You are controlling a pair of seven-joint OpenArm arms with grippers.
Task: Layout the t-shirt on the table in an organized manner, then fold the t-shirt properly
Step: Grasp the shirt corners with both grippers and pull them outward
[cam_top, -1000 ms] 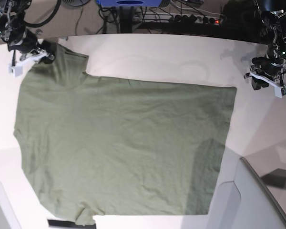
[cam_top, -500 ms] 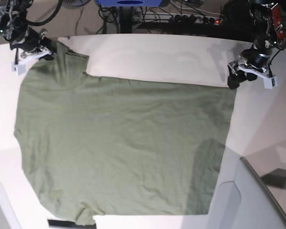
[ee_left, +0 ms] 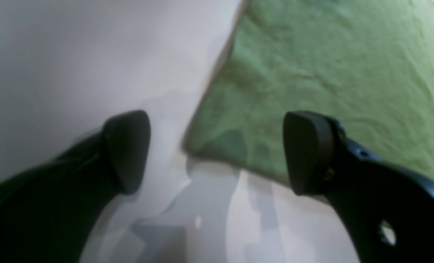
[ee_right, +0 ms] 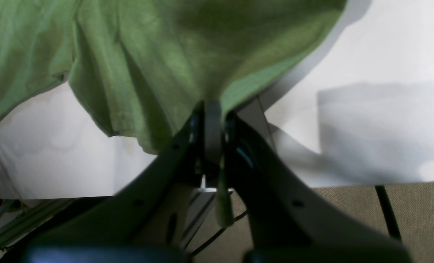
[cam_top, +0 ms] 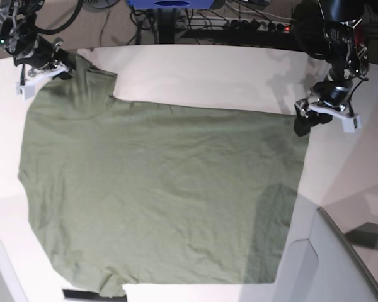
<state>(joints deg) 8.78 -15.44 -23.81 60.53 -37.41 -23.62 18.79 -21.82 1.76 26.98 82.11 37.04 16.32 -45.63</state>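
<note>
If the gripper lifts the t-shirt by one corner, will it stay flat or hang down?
It will probably hang limp: the t-shirt is thin cloth lying flat with fine wrinkles. Where the right gripper pinches its edge, the fabric already drapes in soft folds. On the smooth table, the rest would likely slide along.

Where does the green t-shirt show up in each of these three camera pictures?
Base: the t-shirt fills the middle, spread flat on the table.
Left wrist: upper right, its corner between the open left gripper fingers.
Right wrist: across the top, its edge pinched in the shut right gripper.
Shared landmark: the white table.
</note>
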